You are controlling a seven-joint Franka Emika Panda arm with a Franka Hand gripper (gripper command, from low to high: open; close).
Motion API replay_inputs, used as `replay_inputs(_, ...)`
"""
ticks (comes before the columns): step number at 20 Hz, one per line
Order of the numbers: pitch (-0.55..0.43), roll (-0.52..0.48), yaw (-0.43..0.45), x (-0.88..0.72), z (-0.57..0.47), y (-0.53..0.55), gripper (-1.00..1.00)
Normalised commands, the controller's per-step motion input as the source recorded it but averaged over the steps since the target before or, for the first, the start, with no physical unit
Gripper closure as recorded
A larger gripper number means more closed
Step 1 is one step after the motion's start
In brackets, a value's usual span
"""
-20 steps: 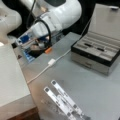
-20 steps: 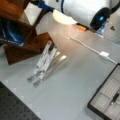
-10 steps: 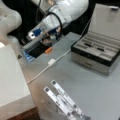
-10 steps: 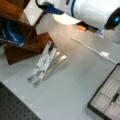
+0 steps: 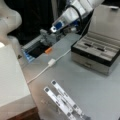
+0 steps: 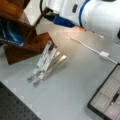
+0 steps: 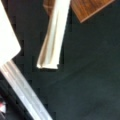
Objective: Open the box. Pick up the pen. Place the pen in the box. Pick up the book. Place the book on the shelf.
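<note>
Pale thin slab, probably the book (image 7: 53, 35), edge-on just below the gripper (image 5: 47, 37), close to the wooden shelf (image 6: 37, 42). Likely stiff, smooth, somewhat heavy; best gripped mid-edge. Claw opening: cannot tell. Well away, the pen (image 5: 96, 47) inside the open box (image 5: 90, 62).

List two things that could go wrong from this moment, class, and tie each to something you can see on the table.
1. The white cable lies across the table between the gripper, which is by the dark bin, and the open box. A low sweep of the arm might snag it.
2. The metal rack lies close to the shelf. Anything carried there low could strike it.
</note>
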Motion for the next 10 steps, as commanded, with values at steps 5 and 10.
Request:
replay_inputs(5,-0.267,0.609,-0.401,0.16,-0.14,0.23,-1.0)
replay_inputs(10,-0.355,0.741,-0.237,-0.06,-0.19,-0.06,-1.0)
